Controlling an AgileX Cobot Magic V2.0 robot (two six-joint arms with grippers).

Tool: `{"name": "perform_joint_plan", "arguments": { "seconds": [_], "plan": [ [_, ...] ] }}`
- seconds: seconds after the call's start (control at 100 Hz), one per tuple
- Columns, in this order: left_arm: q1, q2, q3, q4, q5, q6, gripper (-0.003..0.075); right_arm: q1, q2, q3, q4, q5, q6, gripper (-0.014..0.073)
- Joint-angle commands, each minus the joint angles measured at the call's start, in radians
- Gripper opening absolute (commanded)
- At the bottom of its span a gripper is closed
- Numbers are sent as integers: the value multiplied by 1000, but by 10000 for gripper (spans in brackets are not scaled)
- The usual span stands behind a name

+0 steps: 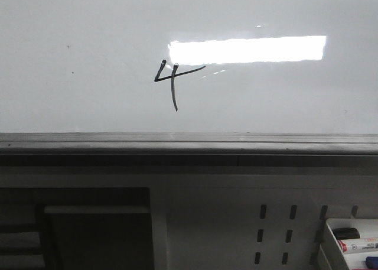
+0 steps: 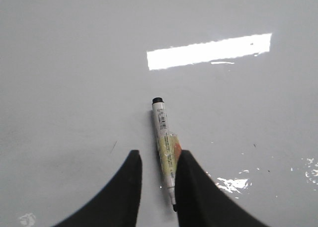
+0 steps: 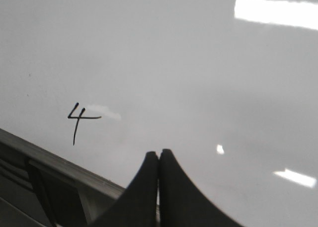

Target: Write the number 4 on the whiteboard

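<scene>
1. Left gripper (image 2: 155, 180): seen in the left wrist view with its two dark fingers parted. A marker (image 2: 165, 148) lies in the gap, close against one finger; whether that finger touches it cannot be told. The jaws are closing on it, so the marker is judged being gripped rather than released. Its dark cap end points away from the gripper, over a plain pale surface with a glare patch; whether this is the desk or the board cannot be told.

2. Right gripper (image 3: 159, 187): fingers pressed together along their length, nothing between them. It is judged idle, kept clear of the writing area, near the ledge rail (image 3: 59, 167).

3. White perforated panel (image 1: 283, 228) with slots is noted lowest in the front view. A tray (image 1: 331, 246) at the right corner holds further markers, presumably the supply for this task.

4. Ledge rail (image 1: 189, 145), dark grey, runs the full width along the board's lower edge.

5. Whiteboard (image 1: 88, 57): glossy, with a bright rectangular glare at upper centre-right.

6. The number 4 (image 1: 172, 81) is drawn in black near the board's centre, its top touching the glare's lower left corner. Open top, slanted crossbar, long thin vertical stroke. It also shows in the right wrist view (image 3: 78, 120), above the rail.

7. Judgement: digit complete and legible; the writing step appears done, with the marker still between the left gripper's fingers.
</scene>
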Motion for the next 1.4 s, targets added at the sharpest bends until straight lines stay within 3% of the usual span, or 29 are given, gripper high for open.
{"name": "perform_joint_plan", "arguments": {
  "seconds": [0.0, 0.06, 0.5, 0.82, 1.05, 1.23, 1.39],
  "plan": [
    [2, -23, 32, -22, -149, -9, 30, -4, -9, 29, -20, -179, -2, -64],
    [2, -31, 71, -22, -149, -9, -22, -4, -9, 55, -20, -174, -2, -64],
    [2, -31, 281, -19, -169, -9, -20, -4, -7, 130, -20, -161, -2, -64],
    [51, -210, 413, -24, -261, -9, -20, -4, -6, 130, -20, -161, -2, -64],
    [50, -274, 413, -1, -288, -9, -20, -4, -6, 130, -20, -159, -2, -64],
    [48, -274, 413, 186, -288, -211, -20, -4, -5, 130, -20, -159, -2, -64],
    [48, -274, 413, 171, -288, -211, -20, -4, -5, 130, -20, -159, -2, -64]
  ]
}}
